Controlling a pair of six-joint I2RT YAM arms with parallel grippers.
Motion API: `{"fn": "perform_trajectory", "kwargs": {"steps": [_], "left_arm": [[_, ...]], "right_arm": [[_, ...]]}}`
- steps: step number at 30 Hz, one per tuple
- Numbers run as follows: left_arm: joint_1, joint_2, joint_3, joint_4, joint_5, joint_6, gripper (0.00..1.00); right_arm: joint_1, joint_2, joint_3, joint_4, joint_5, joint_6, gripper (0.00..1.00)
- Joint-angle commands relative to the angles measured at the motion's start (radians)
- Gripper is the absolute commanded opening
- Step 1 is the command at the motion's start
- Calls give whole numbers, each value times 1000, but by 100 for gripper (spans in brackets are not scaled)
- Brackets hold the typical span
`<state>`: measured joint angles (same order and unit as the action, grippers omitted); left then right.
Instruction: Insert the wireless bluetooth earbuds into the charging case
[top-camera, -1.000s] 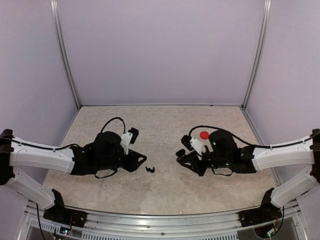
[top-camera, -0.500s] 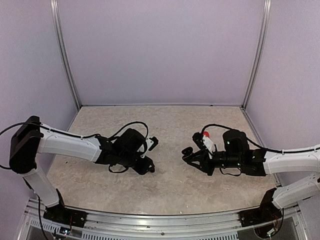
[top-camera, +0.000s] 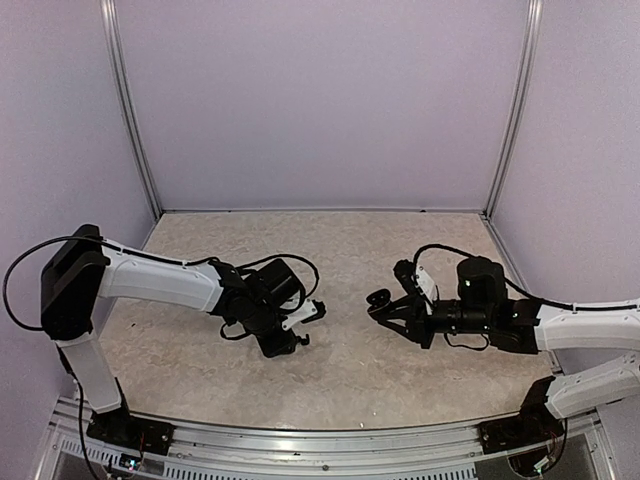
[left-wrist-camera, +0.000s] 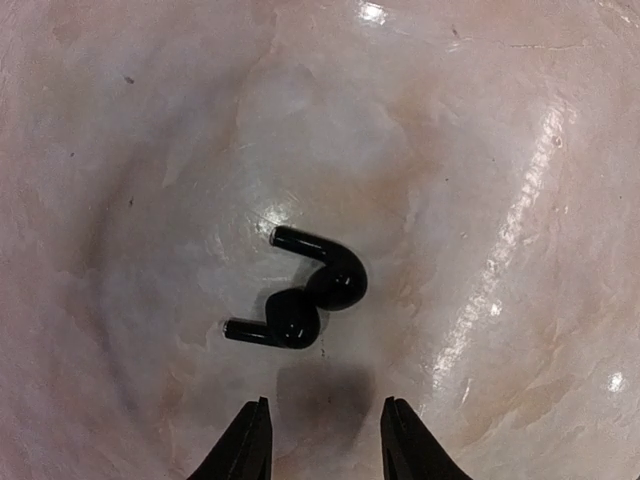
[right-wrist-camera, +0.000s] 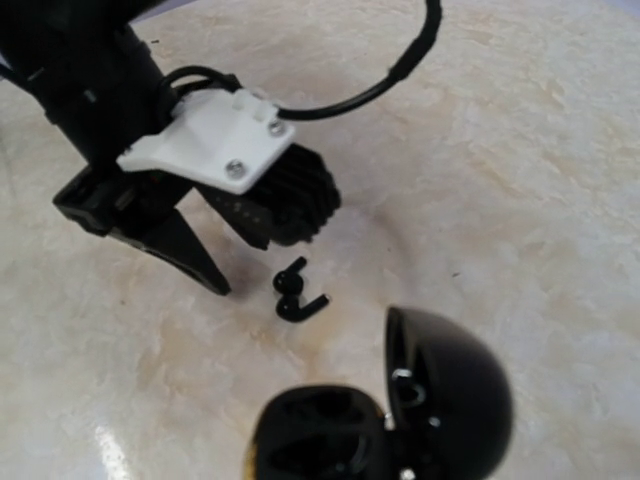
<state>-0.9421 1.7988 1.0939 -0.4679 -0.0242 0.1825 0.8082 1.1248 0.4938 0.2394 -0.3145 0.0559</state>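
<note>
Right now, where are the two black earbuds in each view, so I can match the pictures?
Top external: black earbuds, a dark speck at the left gripper's tip, left of centre.
Left wrist: dead centre, just above the open fingertips.
Right wrist: centre, between left gripper and charging case.
Shared landmark: the left gripper.

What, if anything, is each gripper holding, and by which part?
The right gripper holds the open black charging case by its base; the exact contact is hidden. The left gripper holds nothing: its jaws stand open near two black earbuds.
</note>
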Motion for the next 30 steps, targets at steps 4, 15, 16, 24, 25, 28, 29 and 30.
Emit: {"fn": "perform_trajectory", "kwargs": {"steps": [4,15,16,24,25,28,29,30], "left_arm": [[10,34,59,-36,12,158,38],[41,123,148,-57,-32,241,38],[46,128,153,-56,-22,240,37],[66,148,153,-47,110,230,32],[66,150,153,-46,117,229,33],[73,166,169,-49,129,226,35],[74,175,174,-50,131,228,36],[75,183,176,-51,132,230,38]], "right_arm": [[-15,-26,-12,39,-16,15,0],[-21,-66,-40,57,-24,26,0],[-21,-70,-43,56,-24,27,0],[-24,-95,-57,67,-25,27,0],[-24,-96,-58,67,-25,26,0],[-24,-97,-58,69,-29,27,0],[-25,-97,-58,69,-31,27,0],[-25,-99,-58,69,-33,27,0]]}}
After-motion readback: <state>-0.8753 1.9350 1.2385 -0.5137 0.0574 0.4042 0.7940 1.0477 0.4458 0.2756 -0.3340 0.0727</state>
